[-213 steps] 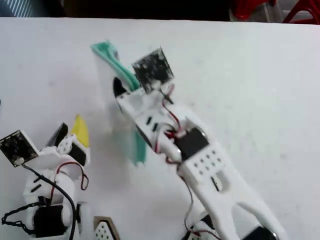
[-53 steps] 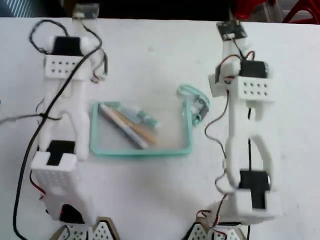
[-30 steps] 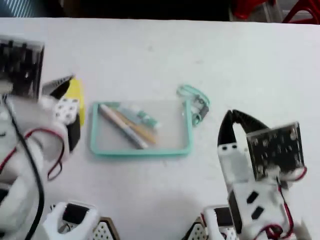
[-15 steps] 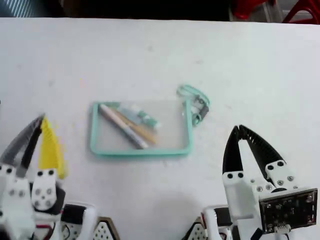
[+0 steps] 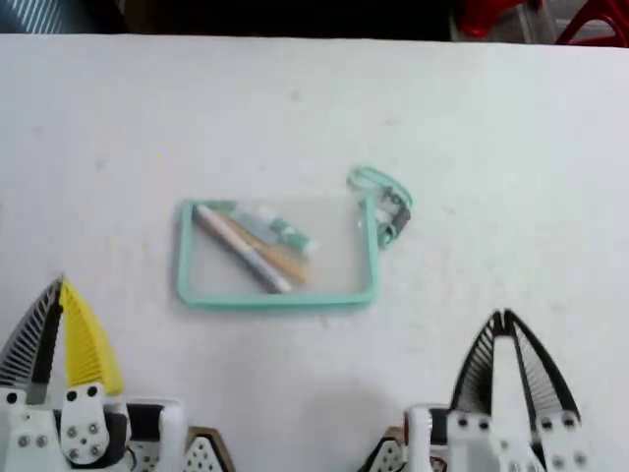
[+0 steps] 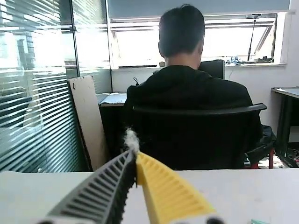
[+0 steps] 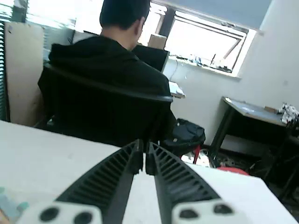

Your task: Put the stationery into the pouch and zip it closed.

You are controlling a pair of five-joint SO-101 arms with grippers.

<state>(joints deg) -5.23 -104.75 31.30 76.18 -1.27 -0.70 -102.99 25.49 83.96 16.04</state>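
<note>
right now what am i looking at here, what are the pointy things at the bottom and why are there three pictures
These are two small robot arms set side by side at a white table. The high view looks down on the table from a fixed camera. The other two pictures come from a camera on each arm's wrist, so each looks along its own fingers into the room. The pointy things are those fingers: the left fingers, one grey and one yellow, and the black right fingers. Both pairs are shut, hold nothing and sit at the near edge of the table. In the middle lies a clear pouch with a teal rim. The stationery looks to be inside it. Whether the zip is fully closed is too small to tell.
</note>
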